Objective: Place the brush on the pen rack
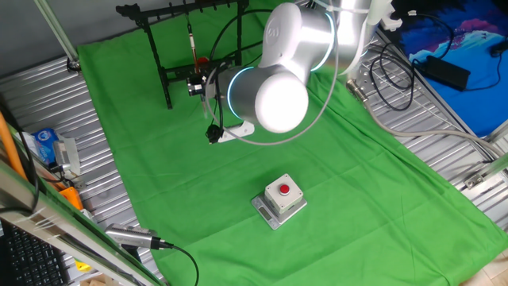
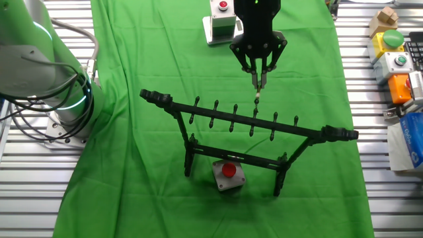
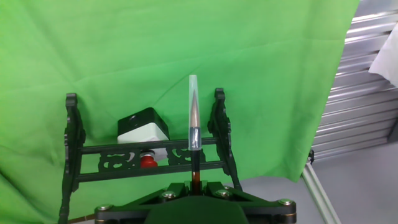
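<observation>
Fingers point(image 2: 258, 74) clenched on the brush point(image 3: 194, 121). Its long axis runs straight out along them. Tip just short of the pen rack point(image 2: 246, 122) top bar, pegs directly ahead.

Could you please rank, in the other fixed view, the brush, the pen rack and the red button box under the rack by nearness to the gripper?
1. brush, held in the gripper.
2. pen rack, just below.
3. red button box, under the rack.

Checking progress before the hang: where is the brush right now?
In the other fixed view the brush hangs tip-down from the end effector, at the pen rack's top bar, right of centre. In the hand view it points toward the rack.
</observation>
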Robot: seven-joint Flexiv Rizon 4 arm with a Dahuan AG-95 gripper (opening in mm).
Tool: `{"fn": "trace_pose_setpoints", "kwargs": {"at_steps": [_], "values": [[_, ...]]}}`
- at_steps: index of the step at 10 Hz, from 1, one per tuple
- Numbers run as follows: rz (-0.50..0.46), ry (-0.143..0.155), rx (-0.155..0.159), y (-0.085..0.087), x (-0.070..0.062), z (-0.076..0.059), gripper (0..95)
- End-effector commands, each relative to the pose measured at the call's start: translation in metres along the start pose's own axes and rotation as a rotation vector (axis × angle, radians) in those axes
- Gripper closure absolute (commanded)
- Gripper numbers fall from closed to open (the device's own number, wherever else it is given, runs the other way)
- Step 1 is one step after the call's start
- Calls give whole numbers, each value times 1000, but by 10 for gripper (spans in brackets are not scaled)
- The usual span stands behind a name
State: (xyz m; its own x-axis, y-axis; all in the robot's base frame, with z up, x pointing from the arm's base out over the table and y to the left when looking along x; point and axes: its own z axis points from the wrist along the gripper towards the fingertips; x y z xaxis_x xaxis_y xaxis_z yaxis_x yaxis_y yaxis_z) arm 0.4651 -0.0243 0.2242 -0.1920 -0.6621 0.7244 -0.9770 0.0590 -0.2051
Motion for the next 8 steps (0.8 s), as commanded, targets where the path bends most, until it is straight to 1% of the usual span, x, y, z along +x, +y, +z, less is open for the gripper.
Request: {"fn": "trace_pose_setpoints", "kwargs": {"at_steps": [1,5,8], "values": [[-3,-7,-1,1,1,1,950],[-3,-11,2,7,2,3,950],[-5,-16,5,8,5,4,950]]}}
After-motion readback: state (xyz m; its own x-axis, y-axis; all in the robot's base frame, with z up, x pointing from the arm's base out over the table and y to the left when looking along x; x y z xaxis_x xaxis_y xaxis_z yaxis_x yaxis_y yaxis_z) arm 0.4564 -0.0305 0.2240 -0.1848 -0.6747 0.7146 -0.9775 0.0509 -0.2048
